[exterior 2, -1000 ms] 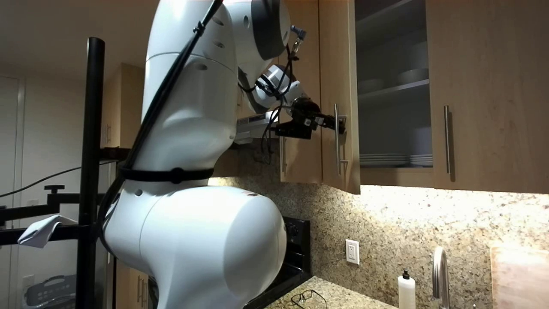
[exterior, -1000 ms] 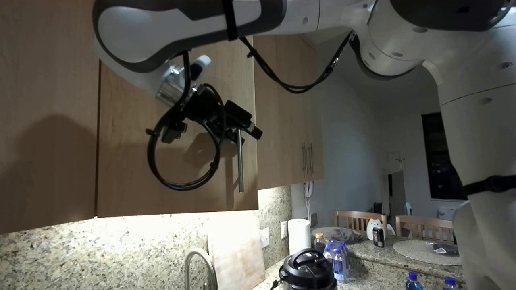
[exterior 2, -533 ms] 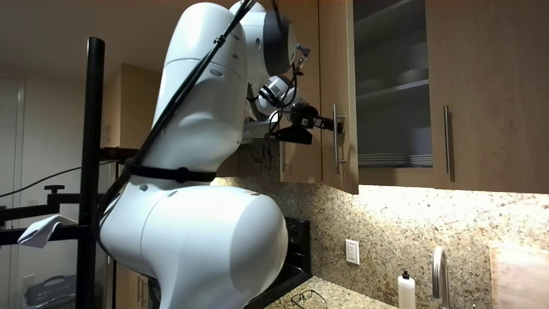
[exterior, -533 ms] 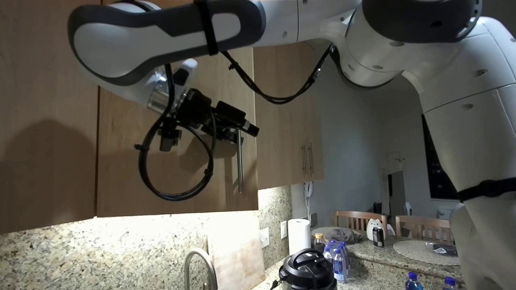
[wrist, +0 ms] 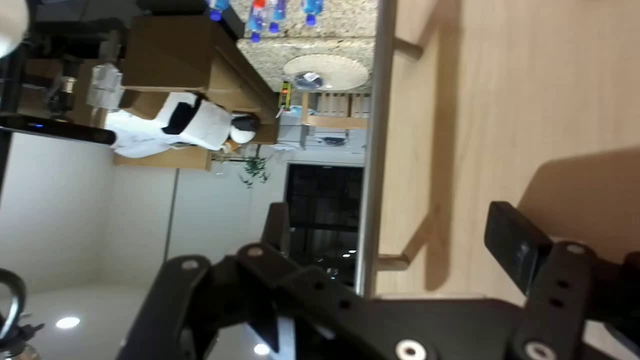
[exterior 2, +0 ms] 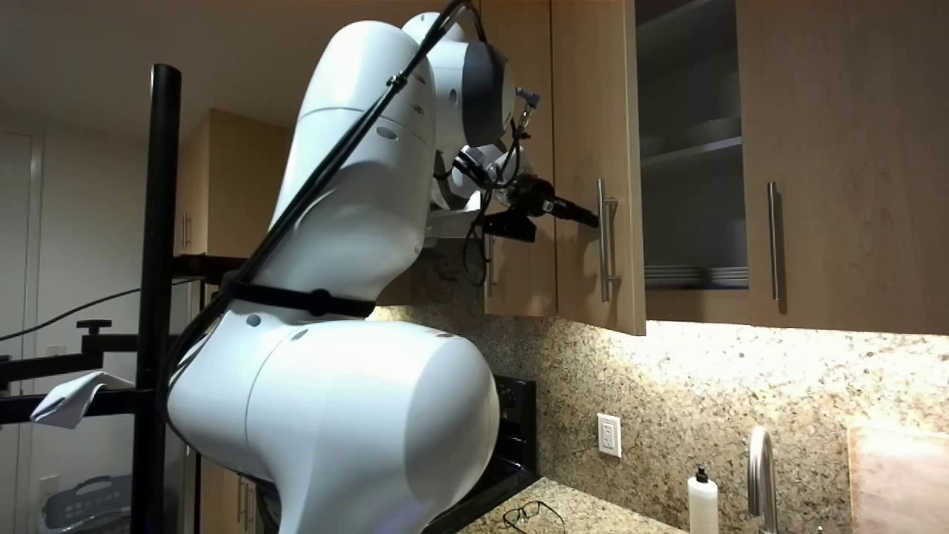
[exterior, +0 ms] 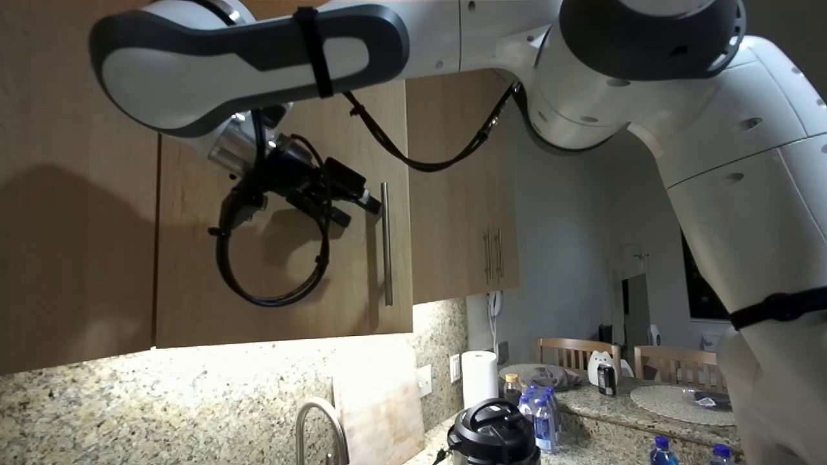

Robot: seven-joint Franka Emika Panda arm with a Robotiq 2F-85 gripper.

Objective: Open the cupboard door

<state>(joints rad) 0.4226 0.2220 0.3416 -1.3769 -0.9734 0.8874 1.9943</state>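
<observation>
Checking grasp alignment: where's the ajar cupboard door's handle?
In both exterior views, the handle sits near the right edge of the ajar door; in the wrist view it shows mid-frame, between the open jaws of the tool.

Arm bent, forearm near level, wrist tilted slightly down, jaws standing wide apart

Cupboard door, in an exterior view: left of the open cupboard; handle towards door's right edge; gripper just left of handle. Inside cupboard: bowl on shelf; plates below. Lower down: outlet on wall; pump bottle left of tap; board right of tap; glasses on counter, farthest left.
</observation>
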